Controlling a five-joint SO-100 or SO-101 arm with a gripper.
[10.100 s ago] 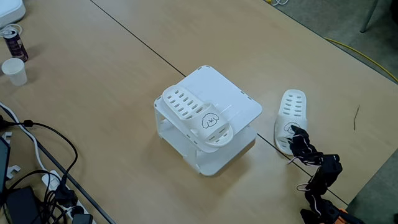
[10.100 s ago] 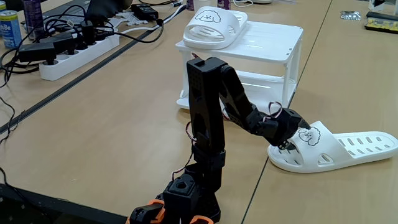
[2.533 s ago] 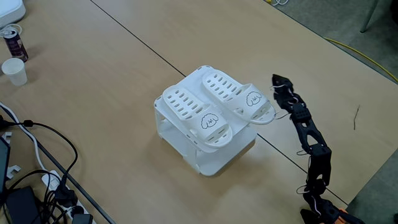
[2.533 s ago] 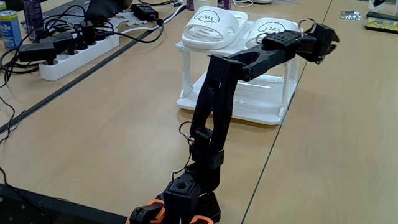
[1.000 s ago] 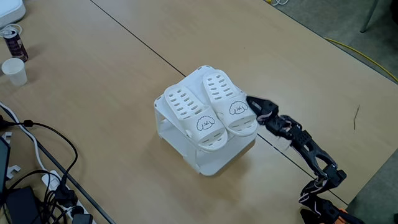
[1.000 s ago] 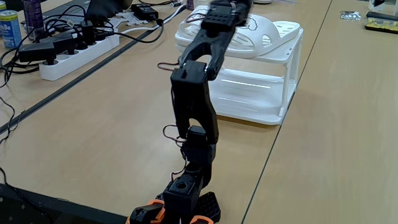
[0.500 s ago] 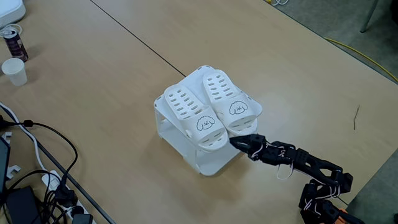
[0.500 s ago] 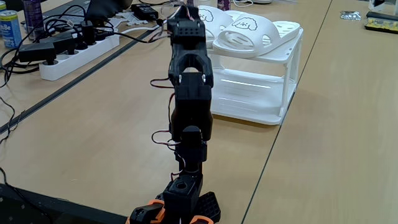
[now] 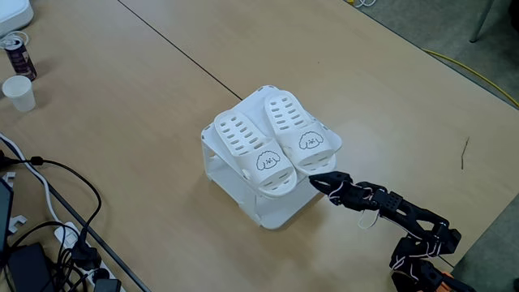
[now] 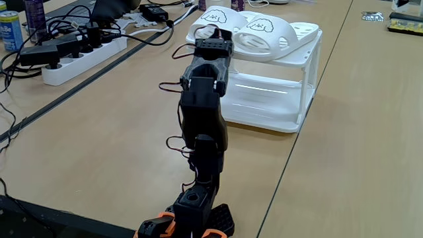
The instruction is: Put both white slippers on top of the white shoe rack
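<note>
Both white slippers lie side by side on the flat top of the white shoe rack point(image 9: 272, 212), toes with the puppy faces toward the arm. In a fixed view the left slipper point(image 9: 247, 146) and the right slipper point(image 9: 292, 130) touch along their sides. The other fixed view shows the same slippers point(image 10: 215, 16) point(image 10: 264, 30) on the rack point(image 10: 277, 92). My gripper point(image 9: 318, 180) is raised just in front of the right slipper's toe, shut, holding nothing. From behind, the gripper point(image 10: 213, 38) stands before the rack's near left corner.
A paper cup point(image 9: 18, 92) and a can point(image 9: 16, 53) stand at the far left. Cables point(image 9: 49, 235) and a power strip point(image 10: 79, 49) crowd the left side. A yellow cord point(image 9: 478, 77) runs along the floor past the table's right edge.
The second slipper went from the table onto the rack. In the last second the empty arm swung down across the rack's front, then drew back slightly.
</note>
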